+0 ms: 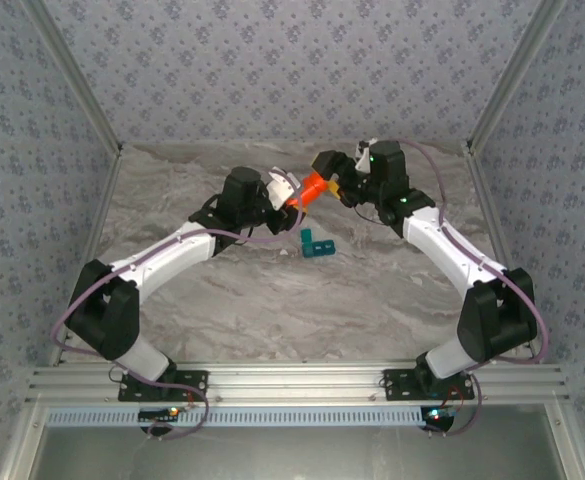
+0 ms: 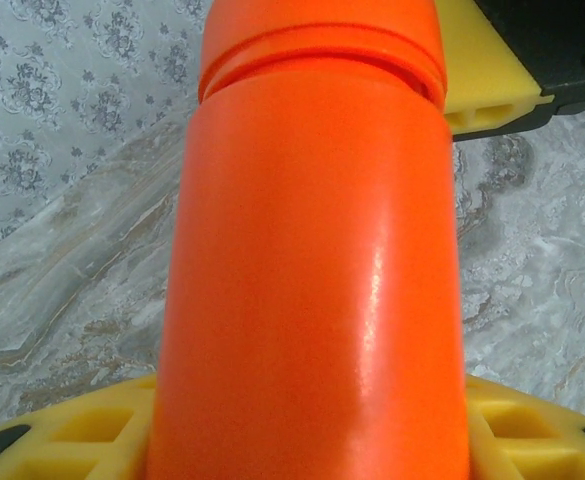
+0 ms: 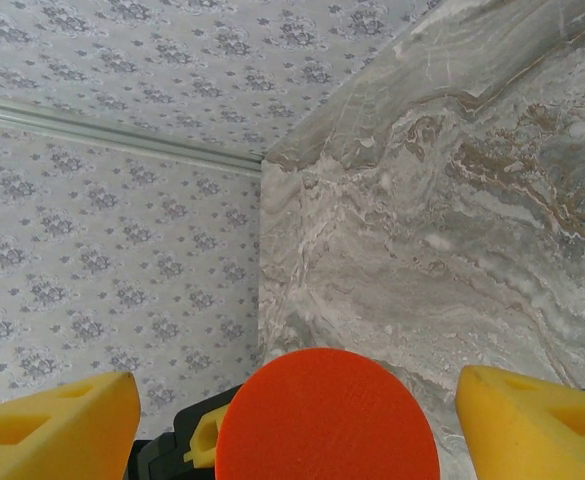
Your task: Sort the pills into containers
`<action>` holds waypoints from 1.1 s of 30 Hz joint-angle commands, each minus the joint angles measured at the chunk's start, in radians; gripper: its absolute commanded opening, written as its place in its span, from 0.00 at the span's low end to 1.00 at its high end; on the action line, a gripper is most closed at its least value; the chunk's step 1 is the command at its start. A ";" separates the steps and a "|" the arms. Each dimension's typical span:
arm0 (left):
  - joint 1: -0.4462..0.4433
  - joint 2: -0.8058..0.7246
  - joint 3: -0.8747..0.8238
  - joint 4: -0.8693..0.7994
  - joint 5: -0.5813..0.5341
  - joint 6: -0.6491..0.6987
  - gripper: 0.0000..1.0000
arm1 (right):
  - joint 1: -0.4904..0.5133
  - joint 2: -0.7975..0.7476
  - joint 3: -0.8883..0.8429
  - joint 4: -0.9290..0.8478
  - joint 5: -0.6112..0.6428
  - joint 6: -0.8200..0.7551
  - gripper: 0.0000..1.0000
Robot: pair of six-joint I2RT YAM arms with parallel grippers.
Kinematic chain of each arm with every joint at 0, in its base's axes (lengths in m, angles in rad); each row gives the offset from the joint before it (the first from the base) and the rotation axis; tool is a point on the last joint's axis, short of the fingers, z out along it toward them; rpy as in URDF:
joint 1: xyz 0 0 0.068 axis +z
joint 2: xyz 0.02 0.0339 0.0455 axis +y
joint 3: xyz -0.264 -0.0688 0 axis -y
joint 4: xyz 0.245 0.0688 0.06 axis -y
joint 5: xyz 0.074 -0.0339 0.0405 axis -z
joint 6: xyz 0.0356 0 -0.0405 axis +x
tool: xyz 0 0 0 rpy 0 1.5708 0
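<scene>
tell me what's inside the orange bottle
Nothing inside can be seen. The bottle has opaque orange walls, and its cap covers the end, so any contents are hidden.

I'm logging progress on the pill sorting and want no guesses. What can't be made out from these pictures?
- Any pills: the orange bottle is opaque in both wrist views; anything loose is too small in the top view.
- Contents of the teal box: too small in the top view; the right wrist view's right edge cuts it to a sliver.
- The left gripper: its pads run off the left wrist view's bottom edge.
</scene>
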 commanded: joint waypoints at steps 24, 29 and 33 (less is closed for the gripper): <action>-0.005 -0.011 0.023 0.033 0.037 -0.025 0.00 | 0.000 0.029 0.008 0.068 -0.106 -0.055 0.38; 0.031 -0.041 0.007 0.070 0.169 -0.121 0.00 | -0.046 0.009 -0.059 0.213 -0.175 -0.224 0.38; 0.059 -0.062 0.001 0.100 0.299 -0.207 0.00 | -0.093 -0.008 -0.127 0.448 -0.303 -0.272 0.41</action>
